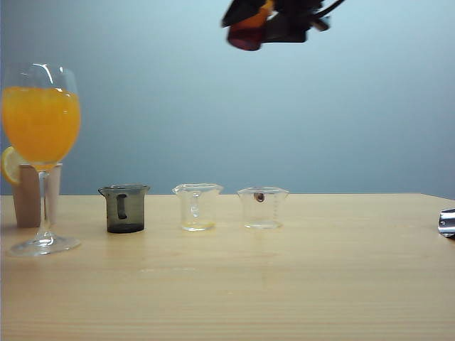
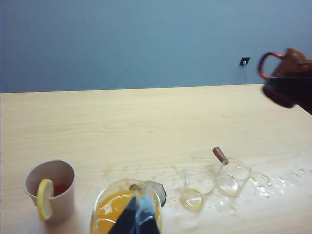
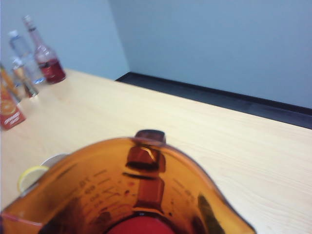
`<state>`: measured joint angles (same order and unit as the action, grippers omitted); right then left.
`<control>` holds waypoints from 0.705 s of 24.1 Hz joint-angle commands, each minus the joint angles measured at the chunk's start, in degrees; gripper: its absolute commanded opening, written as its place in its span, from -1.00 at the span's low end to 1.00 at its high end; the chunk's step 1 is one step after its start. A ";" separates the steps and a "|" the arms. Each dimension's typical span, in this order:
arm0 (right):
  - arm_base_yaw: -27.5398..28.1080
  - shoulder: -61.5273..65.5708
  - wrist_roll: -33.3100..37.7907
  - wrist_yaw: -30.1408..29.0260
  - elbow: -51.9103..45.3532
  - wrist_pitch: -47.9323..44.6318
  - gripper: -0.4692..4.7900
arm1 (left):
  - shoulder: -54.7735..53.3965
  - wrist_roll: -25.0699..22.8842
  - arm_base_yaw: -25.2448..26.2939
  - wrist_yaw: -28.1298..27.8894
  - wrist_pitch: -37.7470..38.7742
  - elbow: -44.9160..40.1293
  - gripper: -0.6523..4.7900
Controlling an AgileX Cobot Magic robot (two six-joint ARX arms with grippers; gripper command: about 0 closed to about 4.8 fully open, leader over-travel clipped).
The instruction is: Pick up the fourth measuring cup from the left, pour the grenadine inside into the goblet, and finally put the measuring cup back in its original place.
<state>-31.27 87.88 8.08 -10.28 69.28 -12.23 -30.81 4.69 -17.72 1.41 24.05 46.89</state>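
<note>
My right gripper [image 1: 264, 28] holds the amber measuring cup [image 1: 249, 32] high, well right of the goblet [image 1: 41, 128]; my left gripper is shut and empty

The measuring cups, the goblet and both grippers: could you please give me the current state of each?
amber measuring cup: held high above the table, grenadine inside
right gripper: shut on the amber cup
goblet: upright, full of orange drink
grey cup: upright on table
two clear cups: upright, nearly empty
left gripper: fingers at the goblet; shut and empty
</note>
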 commanded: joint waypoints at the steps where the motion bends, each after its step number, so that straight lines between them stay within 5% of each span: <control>1: -1.95 1.68 -1.27 -0.11 2.58 -1.33 -0.66 | 0.09 -0.20 -0.02 1.38 0.13 0.26 -0.78; 17: -10.32 14.01 -4.13 0.07 15.67 -1.25 -0.67 | 0.09 -3.74 -0.02 0.79 4.61 0.26 -0.78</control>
<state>-41.01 101.60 4.38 -10.22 83.90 -11.92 -30.83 0.93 -17.72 2.35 28.67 46.89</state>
